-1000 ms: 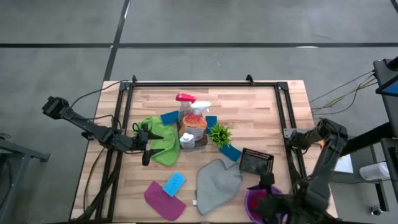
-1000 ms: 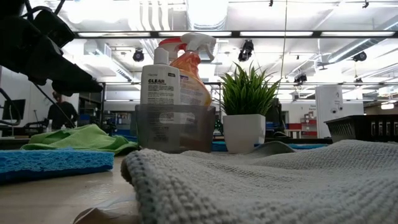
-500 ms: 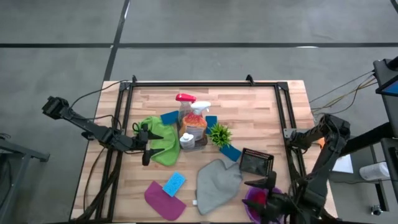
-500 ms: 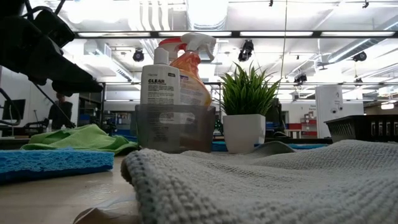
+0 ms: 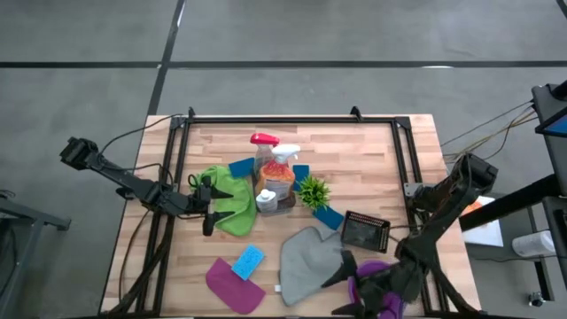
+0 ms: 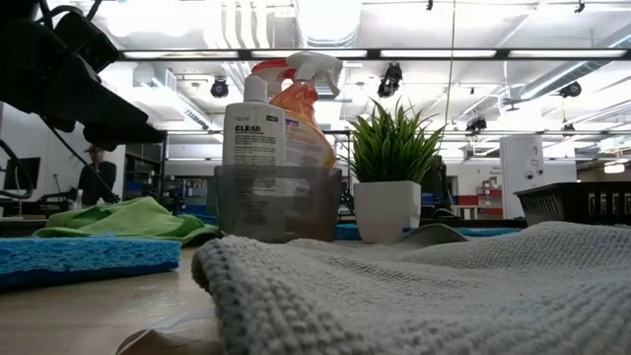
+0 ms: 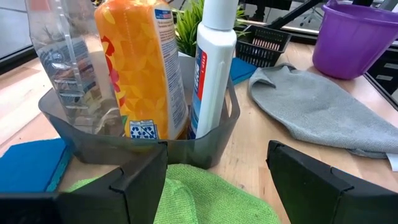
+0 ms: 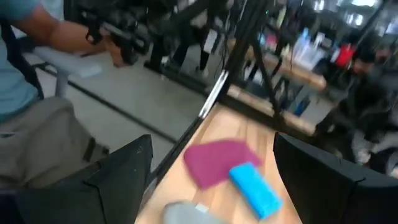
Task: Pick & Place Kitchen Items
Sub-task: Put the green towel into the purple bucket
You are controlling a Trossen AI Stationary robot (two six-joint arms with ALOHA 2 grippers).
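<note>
Your wooden surface [image 5: 354, 151] is unchanged. The left hand [image 5: 209, 206] still hovers wide over the green cloth [image 5: 229, 200]. The right hand [image 5: 350, 282], fingers spread, has swung toward the grey cloth [image 5: 306, 257].

So on the table: two spray bottles (clear one with red trigger [image 5: 263, 146], orange one with white trigger [image 5: 282, 164]), one white bottle [image 5: 266, 200], four blue sponges [image 5: 248, 261] [image 5: 241, 167] [image 5: 301, 173] [image 5: 329, 216], three cloths (green [image 5: 226, 197], grey [image 5: 310, 262], magenta [image 5: 232, 285]), one plant [image 5: 313, 190], one black basket [image 5: 365, 230], one purple bucket [image 5: 376, 282].
</note>
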